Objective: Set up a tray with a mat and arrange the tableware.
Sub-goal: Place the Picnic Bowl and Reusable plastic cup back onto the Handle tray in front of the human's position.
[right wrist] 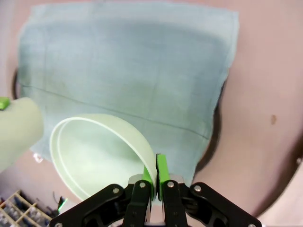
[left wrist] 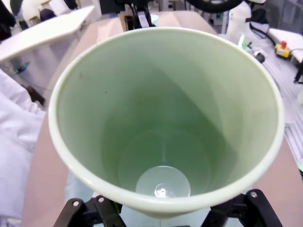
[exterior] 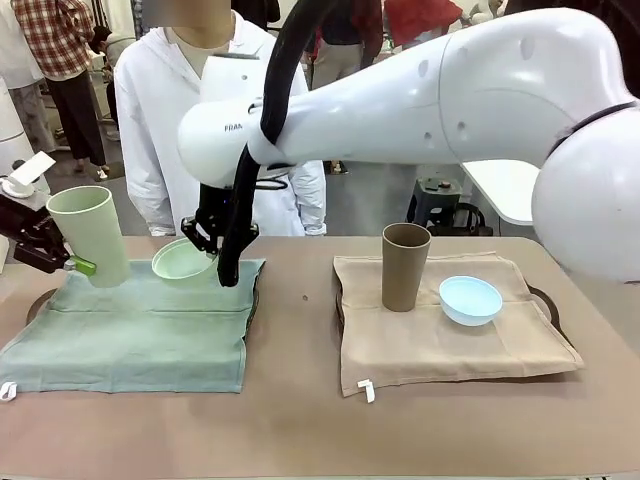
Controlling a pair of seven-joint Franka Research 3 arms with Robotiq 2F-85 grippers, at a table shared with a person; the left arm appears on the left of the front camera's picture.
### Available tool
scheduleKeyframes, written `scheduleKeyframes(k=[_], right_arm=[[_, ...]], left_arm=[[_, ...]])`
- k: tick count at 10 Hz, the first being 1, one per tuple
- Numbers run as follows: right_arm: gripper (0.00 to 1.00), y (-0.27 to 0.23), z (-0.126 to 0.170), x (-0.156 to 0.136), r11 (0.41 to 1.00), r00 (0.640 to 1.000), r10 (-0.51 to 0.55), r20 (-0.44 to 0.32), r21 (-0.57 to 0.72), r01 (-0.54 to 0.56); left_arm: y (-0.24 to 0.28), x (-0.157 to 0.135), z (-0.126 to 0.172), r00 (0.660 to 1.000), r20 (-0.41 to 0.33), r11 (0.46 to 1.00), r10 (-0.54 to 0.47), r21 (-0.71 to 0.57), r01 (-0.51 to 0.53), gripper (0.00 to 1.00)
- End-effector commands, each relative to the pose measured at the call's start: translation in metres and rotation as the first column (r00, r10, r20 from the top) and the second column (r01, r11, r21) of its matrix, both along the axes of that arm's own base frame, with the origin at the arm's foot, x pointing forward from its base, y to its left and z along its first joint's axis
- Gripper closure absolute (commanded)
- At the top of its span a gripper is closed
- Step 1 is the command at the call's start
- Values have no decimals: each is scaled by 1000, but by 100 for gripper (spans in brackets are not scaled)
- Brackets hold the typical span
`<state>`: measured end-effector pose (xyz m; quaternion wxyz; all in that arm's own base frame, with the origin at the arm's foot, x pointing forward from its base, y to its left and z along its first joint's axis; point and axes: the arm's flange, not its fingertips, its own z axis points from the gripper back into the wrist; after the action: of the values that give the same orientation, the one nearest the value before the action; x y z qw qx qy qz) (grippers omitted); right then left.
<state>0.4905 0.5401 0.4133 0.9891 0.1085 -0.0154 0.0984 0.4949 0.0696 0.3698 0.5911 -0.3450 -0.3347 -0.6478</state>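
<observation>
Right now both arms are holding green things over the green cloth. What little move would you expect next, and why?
Probably the right gripper lowers the pale green bowl, pinched by its rim and tilted, onto the green mat and lets go. The left gripper holds the pale green cup just above the mat's far left corner, and the beige mat already carries its brown cup and blue bowl.

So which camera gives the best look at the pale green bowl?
The right wrist view: the green bowl shows rim and inside, pinched at its edge. The front view shows it smaller, partly behind the arm. The left wrist view looks into the cup.

letters "fran" on the right arm
</observation>
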Motion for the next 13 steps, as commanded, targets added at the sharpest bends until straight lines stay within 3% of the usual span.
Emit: scheduleKeyframes(k=[1,3,5,6,8,10,13], right_arm=[[96,5,-12,3,999,1000,24,7,35,-24],[96,9,-29,5,999,1000,27,-15,42,-27],[96,7,-19,4,999,998,-34,-56,37,37],[96,7,-33,4,1000,1000,13,-12,13,-12],[96,7,-33,4,1000,1000,13,-12,13,-12],[96,7,-38,8,998,998,25,-51,52,-23],[96,7,-62,17,997,997,48,-59,70,-44]], left_arm=[[1,14,-5,999,31,1000,16,-22,-16,18],[0,20,-27,1000,6,999,12,-33,-12,18],[1,12,-18,1000,-18,1000,7,-4,-7,18],[1,12,-18,1000,-18,1000,7,-4,-7,18],[1,12,-18,1000,-18,1000,7,-4,-7,18],[2,21,-31,999,-40,999,-3,-33,1,18],[-4,34,-61,998,-1,998,-64,-13,64,18]])
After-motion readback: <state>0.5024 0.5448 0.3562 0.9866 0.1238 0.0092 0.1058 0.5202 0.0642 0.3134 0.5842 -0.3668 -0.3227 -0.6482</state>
